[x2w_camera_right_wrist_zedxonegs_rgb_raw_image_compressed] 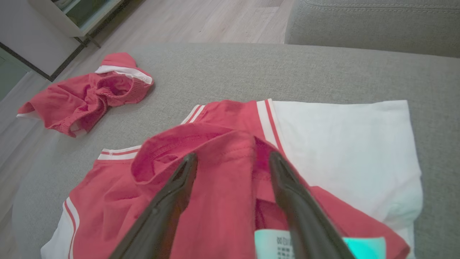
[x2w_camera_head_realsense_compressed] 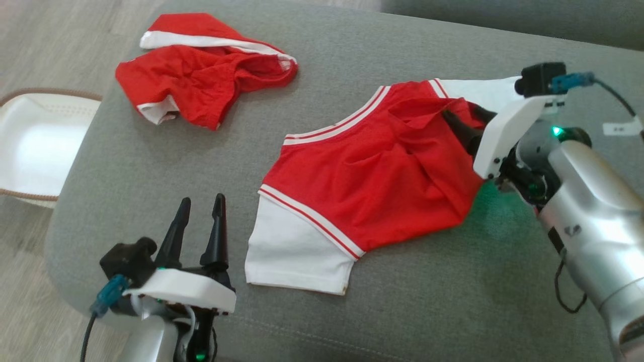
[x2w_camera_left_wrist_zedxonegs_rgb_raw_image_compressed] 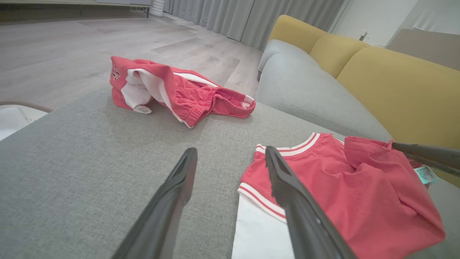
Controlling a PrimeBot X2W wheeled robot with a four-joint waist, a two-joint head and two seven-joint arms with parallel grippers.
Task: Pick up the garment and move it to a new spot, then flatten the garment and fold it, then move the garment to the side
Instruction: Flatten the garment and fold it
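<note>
The garment (x2w_camera_head_realsense_compressed: 372,186) is a red shirt with white sleeves, lying on the grey cushion (x2w_camera_head_realsense_compressed: 126,166) with its lower part folded up over the body. My right gripper (x2w_camera_head_realsense_compressed: 460,113) stands open at the shirt's right side; in the right wrist view the gripper (x2w_camera_right_wrist_zedxonegs_rgb_raw_image_compressed: 233,157) has its fingers spread either side of the folded red hem (x2w_camera_right_wrist_zedxonegs_rgb_raw_image_compressed: 222,169), resting on or just above the cloth. My left gripper (x2w_camera_head_realsense_compressed: 202,200) is open and holds nothing, just left of the near white sleeve (x2w_camera_head_realsense_compressed: 292,251). In the left wrist view the garment (x2w_camera_left_wrist_zedxonegs_rgb_raw_image_compressed: 345,187) lies to the right of that gripper (x2w_camera_left_wrist_zedxonegs_rgb_raw_image_compressed: 230,151).
Crumpled red shorts (x2w_camera_head_realsense_compressed: 201,70) lie at the cushion's far left corner. A white basket (x2w_camera_head_realsense_compressed: 35,146) stands on the wooden floor off the left edge. A yellow sofa back (x2w_camera_left_wrist_zedxonegs_rgb_raw_image_compressed: 395,82) rises beyond the cushion. A care label (x2w_camera_right_wrist_zedxonegs_rgb_raw_image_compressed: 273,244) shows under the fold.
</note>
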